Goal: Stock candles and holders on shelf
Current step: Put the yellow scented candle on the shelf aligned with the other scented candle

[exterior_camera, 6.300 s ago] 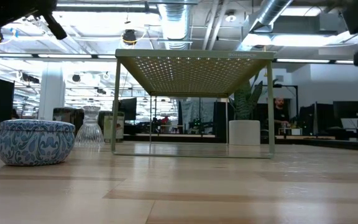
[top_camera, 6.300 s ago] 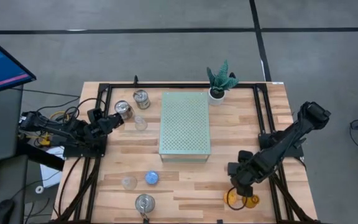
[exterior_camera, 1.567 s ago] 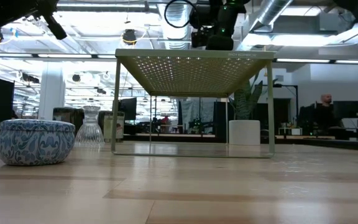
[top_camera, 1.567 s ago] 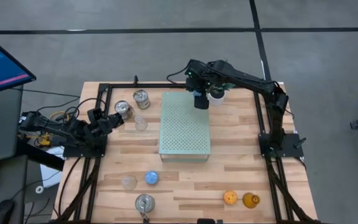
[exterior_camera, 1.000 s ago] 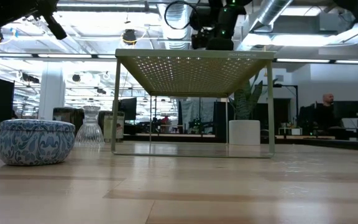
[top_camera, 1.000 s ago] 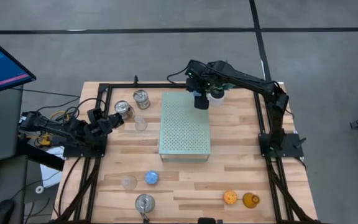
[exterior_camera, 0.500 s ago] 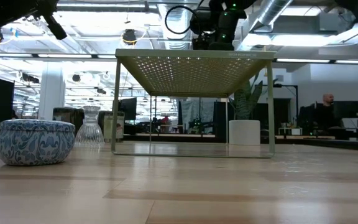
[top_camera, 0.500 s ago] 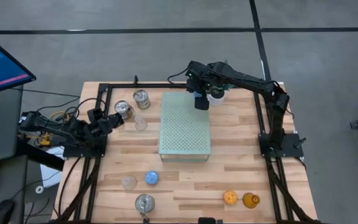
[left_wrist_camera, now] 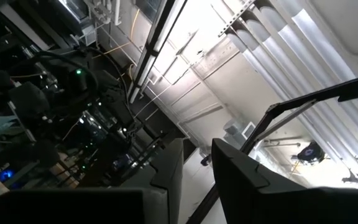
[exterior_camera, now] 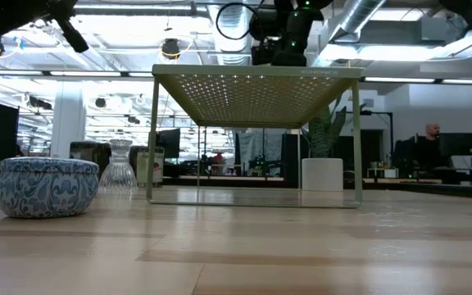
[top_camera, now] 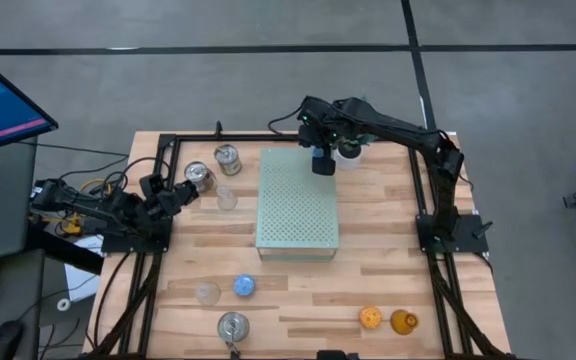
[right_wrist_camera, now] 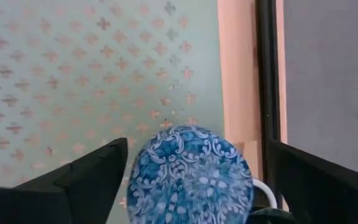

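The left gripper (top_camera: 185, 190) rests at the table's left edge beside a silver tin (top_camera: 199, 176); its fingers are slightly open. The shelf (top_camera: 297, 203) runs lengthwise front to back. At its far right corner, the right gripper (top_camera: 323, 160) stands spread wide around a blue candle (right_wrist_camera: 190, 173), near the plant (top_camera: 354, 130).

Wooden table (top_camera: 388, 215): mint perforated shelf (top_camera: 296, 205), silver tins, glass cups, candles; blue candle (right_wrist_camera: 190, 172) on shelf
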You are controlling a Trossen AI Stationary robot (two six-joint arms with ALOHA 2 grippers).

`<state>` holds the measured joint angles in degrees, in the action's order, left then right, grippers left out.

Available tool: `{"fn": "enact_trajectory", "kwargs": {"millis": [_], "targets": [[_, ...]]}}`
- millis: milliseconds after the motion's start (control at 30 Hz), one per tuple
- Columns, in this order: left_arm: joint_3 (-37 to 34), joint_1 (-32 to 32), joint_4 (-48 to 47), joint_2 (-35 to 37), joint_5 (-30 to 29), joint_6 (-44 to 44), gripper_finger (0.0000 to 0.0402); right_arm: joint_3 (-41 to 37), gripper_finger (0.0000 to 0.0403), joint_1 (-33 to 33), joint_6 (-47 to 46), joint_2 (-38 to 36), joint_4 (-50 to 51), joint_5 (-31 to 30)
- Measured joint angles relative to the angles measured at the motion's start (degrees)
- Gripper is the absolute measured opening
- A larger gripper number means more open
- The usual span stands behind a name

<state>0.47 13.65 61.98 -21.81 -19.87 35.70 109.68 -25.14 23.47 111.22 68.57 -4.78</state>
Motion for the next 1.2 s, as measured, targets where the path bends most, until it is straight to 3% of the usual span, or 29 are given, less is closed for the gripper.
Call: {"fn": "enact_trajectory", "kwargs": {"millis": [267, 500, 600, 733, 833, 1000, 1200], "targets": [[0.4, 0.0, -0.2, 0.0, 0.4, -1.2, 0.0144, 6.7, 0.0397, 0.0, 0.5, 0.0, 4.7, -0.5], [7.3, 0.0, -1.9, -5.1, 1.3, -5.5, 0.0219, 17.8, 0.0395, 0.8, 0.4, -0.1, 13.5, -0.4], [12.6, 0.0, -9.6, -8.8, 2.1, -5.0, 0.0234, 23.1, 0.0398, 1.9, -1.2, -0.5, 17.9, -0.1], [21.2, 0.0, -27.3, -14.4, 4.1, -1.0, 0.0236, 25.4, 0.0399, 4.3, -4.4, -5.2, 19.7, 0.9], [25.6, 0.0, -35.8, -17.8, 6.7, 0.7, 0.0235, 25.2, 0.0399, 6.9, -10.0, -8.8, 21.9, 0.8], [27.5, 0.0, -35.8, -19.4, 8.2, 1.7, 0.0236, 21.3, 0.0399, 16.3, -21.3, -14.0, 21.3, 0.1], [27.3, 0.0, -36.3, -15.8, 10.5, 2.1, 0.0235, 6.0, 0.0399, 30.3, -36.2, -19.3, 21.4, -2.6]]}}
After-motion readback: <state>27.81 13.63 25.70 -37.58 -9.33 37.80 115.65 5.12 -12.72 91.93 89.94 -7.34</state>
